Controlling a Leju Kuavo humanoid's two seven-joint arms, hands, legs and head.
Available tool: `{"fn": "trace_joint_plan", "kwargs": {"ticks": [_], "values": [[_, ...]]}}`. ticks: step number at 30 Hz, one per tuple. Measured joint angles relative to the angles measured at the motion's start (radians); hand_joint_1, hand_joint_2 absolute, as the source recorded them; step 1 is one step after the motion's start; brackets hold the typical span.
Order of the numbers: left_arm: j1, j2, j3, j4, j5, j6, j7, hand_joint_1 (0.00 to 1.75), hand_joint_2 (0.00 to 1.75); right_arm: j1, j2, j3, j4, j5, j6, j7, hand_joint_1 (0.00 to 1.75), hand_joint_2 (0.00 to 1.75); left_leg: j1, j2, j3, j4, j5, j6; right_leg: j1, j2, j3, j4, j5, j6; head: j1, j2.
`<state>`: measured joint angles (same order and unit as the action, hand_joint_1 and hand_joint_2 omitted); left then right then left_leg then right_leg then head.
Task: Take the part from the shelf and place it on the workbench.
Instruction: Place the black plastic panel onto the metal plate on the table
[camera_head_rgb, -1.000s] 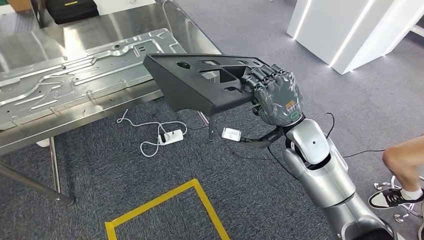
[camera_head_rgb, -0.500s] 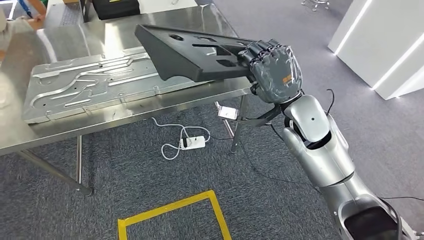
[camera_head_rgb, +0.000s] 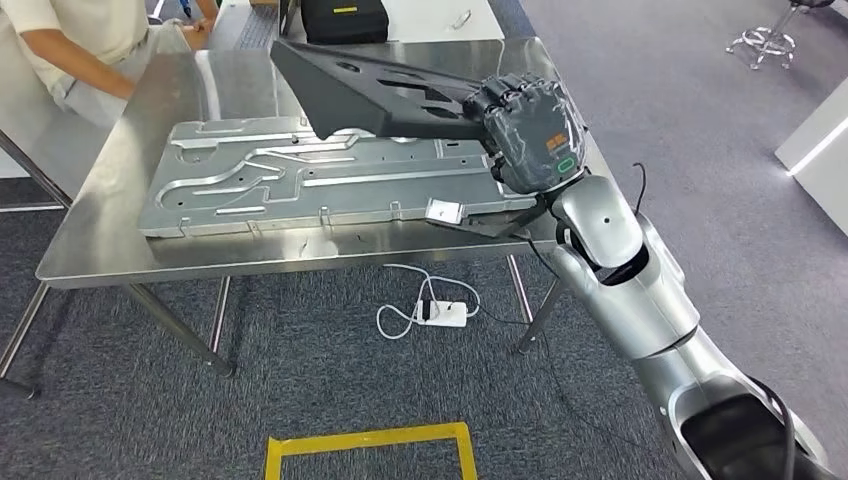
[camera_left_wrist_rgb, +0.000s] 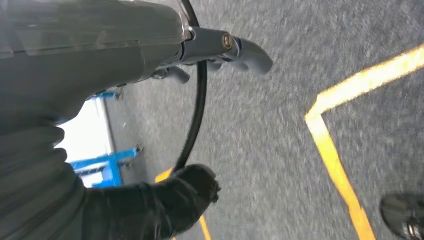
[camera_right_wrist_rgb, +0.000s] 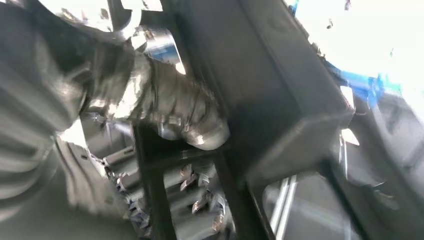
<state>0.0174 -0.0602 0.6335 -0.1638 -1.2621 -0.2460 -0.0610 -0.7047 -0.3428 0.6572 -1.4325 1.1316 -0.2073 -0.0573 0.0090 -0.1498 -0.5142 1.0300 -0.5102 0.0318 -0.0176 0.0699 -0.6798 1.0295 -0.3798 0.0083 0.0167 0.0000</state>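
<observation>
Over the workbench (camera_head_rgb: 120, 240), my right hand (camera_head_rgb: 530, 135) fingers curl round one end of the black part (camera_head_rgb: 370, 95): long, stiff, apparently light, cantilevered; leverage may twist it.

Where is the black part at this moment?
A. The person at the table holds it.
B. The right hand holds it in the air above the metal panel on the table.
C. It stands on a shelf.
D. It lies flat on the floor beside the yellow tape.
B: in the head view the right hand grips one end of the black part, which hangs tilted over the metal panel on the table.
</observation>
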Motion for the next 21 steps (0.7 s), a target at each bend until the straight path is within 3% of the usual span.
{"fn": "trace_joint_plan", "kwargs": {"ticks": [2,4,5,7,8,9,11,13,17,19,21], "values": [[0.0,0.0,0.0,0.0,0.0,0.0,0.0,0.0,1.75,-0.019,0.0,0.0,0.011,-0.026,0.058,0.018,1.75,1.75,-0.003,0.038,-0.017,0.047,0.006,-0.007,-0.002,-0.017,0.024,-0.008,-0.009,-0.016,-0.001,0.0],[-0.004,0.0,0.0,0.0,0.0,0.0,0.0,0.0,1.75,-0.037,-0.003,0.0,0.028,-0.054,0.111,0.028,1.75,1.75,-0.003,0.104,-0.083,0.155,-0.008,-0.017,-0.002,-0.032,0.048,-0.012,-0.024,-0.027,-0.004,0.0],[-0.007,0.0,0.0,0.0,0.0,0.0,-0.001,0.0,1.75,-0.042,-0.005,0.0,0.038,-0.064,0.128,0.029,1.75,1.75,-0.001,0.126,-0.125,0.213,-0.031,-0.023,-0.002,-0.039,0.059,-0.012,-0.034,-0.03,-0.005,0.0],[-0.007,0.0,0.001,0.0,0.001,0.0,-0.001,0.0,1.75,-0.049,-0.008,0.001,0.057,-0.08,0.158,0.028,1.75,1.75,0.003,0.142,-0.189,0.274,-0.083,-0.031,-0.003,-0.049,0.082,-0.012,-0.055,-0.03,-0.006,0.0],[-0.006,0.0,0.001,0.0,0.001,0.0,0.0,0.0,1.75,-0.053,-0.008,0.002,0.066,-0.086,0.172,0.028,1.75,1.75,0.005,0.144,-0.201,0.263,-0.09,-0.033,-0.004,-0.051,0.096,-0.012,-0.066,-0.028,-0.006,0.0],[-0.004,0.001,0.001,0.0,0.001,0.0,0.0,0.0,1.75,-0.059,-0.009,0.003,0.074,-0.093,0.186,0.03,1.75,1.75,0.006,0.144,-0.2,0.223,-0.072,-0.033,-0.005,-0.053,0.11,-0.011,-0.078,-0.026,-0.006,0.0],[0.001,0.001,0.002,0.0,0.0,0.001,0.0,0.0,1.75,-0.075,-0.009,0.006,0.091,-0.109,0.21,0.035,1.75,1.75,0.005,0.146,-0.179,0.096,0.032,-0.029,-0.004,-0.058,0.137,-0.009,-0.102,-0.018,-0.006,0.0],[0.002,0.001,0.003,0.0,0.0,0.002,0.0,0.0,1.75,-0.093,-0.011,0.011,0.11,-0.123,0.229,0.039,1.75,1.75,0.002,0.147,-0.162,0.016,0.108,-0.019,0.0,-0.061,0.153,-0.008,-0.126,-0.006,-0.005,0.0],[0.001,0.0,0.007,0.0,-0.002,0.003,0.001,0.0,1.75,-0.116,-0.016,0.018,0.151,-0.142,0.258,0.053,1.75,1.75,0.004,0.143,-0.136,-0.003,0.112,0.007,0.001,-0.062,0.162,0.022,-0.134,0.018,-0.004,0.0],[-0.001,0.0,0.008,0.0,-0.004,0.003,0.001,0.0,1.75,-0.13,-0.017,0.023,0.182,-0.144,0.266,0.054,1.75,1.75,0.003,0.142,-0.121,-0.005,0.105,0.018,-0.002,-0.064,0.114,0.108,-0.157,0.022,-0.004,0.0],[-0.002,0.0,0.013,0.0,-0.006,0.003,0.001,0.0,1.75,-0.135,-0.018,0.029,0.214,-0.142,0.27,0.055,1.75,1.75,-0.001,0.139,-0.109,-0.005,0.092,0.024,-0.002,-0.065,0.034,0.223,-0.205,0.023,-0.004,0.0]]}}
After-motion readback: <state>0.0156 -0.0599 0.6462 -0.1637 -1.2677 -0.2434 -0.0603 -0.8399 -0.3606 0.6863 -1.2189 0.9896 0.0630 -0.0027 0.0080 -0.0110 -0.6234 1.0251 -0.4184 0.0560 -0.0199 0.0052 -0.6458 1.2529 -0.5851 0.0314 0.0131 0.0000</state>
